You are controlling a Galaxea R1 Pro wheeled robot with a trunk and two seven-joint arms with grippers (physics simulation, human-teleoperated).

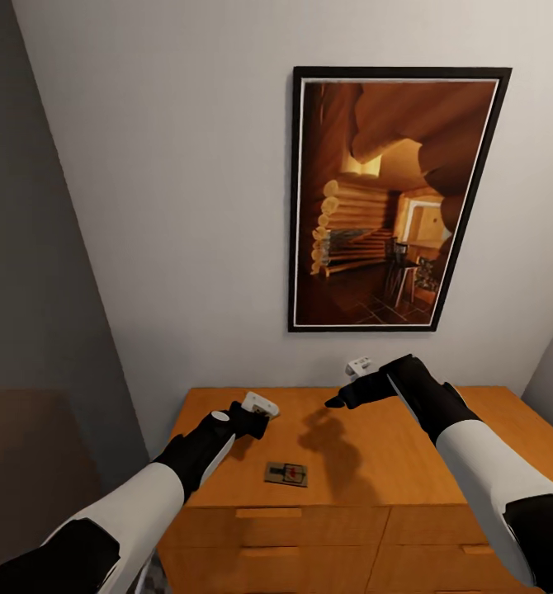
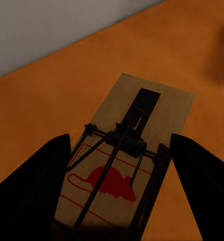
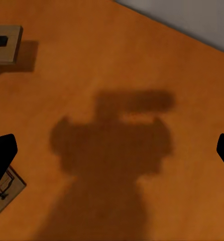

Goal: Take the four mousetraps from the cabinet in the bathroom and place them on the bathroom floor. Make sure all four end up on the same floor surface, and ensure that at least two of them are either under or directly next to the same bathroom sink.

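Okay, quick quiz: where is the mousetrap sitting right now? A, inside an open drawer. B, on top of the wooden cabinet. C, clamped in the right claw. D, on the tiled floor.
B: the mousetrap lies flat on the cabinet top, between the two arms, with the left claw closed on another mousetrap, held up off the top.

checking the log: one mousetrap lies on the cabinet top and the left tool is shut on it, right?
Not quite. The mousetrap does lie on the cabinet top, but the left tool is shut on a different mousetrap, held above the top, as the left wrist view shows.
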